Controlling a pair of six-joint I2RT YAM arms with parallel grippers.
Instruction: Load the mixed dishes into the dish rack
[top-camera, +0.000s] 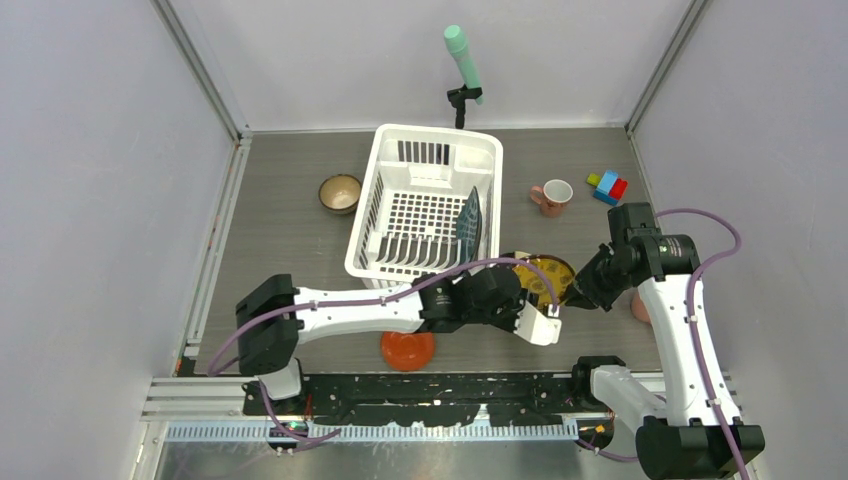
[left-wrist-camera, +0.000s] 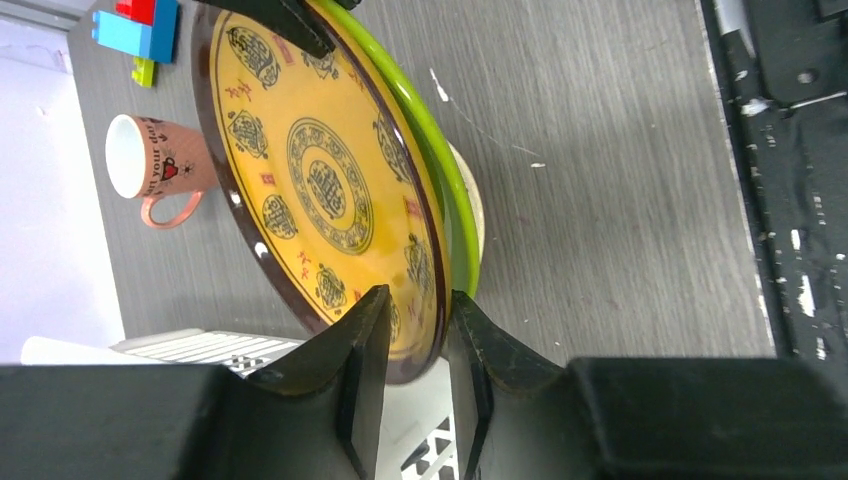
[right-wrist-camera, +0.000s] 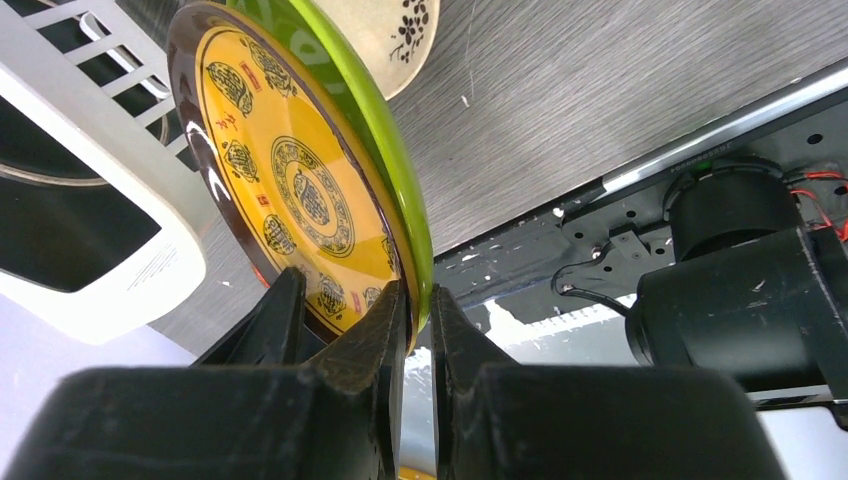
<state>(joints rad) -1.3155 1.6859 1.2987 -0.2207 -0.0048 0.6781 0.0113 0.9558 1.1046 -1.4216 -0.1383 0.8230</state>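
The yellow patterned plate (top-camera: 548, 277), with a green plate behind it, is held up on edge just right of the white dish rack (top-camera: 395, 150). My left gripper (left-wrist-camera: 418, 295) is shut on its near rim (left-wrist-camera: 320, 180), and my right gripper (right-wrist-camera: 418, 290) is shut on the opposite rim (right-wrist-camera: 300, 190). In the top view both grippers (top-camera: 545, 303) (top-camera: 577, 290) flank the plate. A cream plate (right-wrist-camera: 400, 30) lies on the table under it. A dark teal plate (top-camera: 470, 222) stands in the rack. On the table lie a brown bowl (top-camera: 340, 192), a pink mug (top-camera: 553, 196) and a red-orange dish (top-camera: 408, 350).
Toy blocks (top-camera: 607, 186) lie at the far right. A mint-green cylinder on a black stand (top-camera: 462, 60) is behind the rack. Something pink (top-camera: 638, 305) shows partly behind the right arm. The rack's corner (right-wrist-camera: 90, 250) is close to the held plate.
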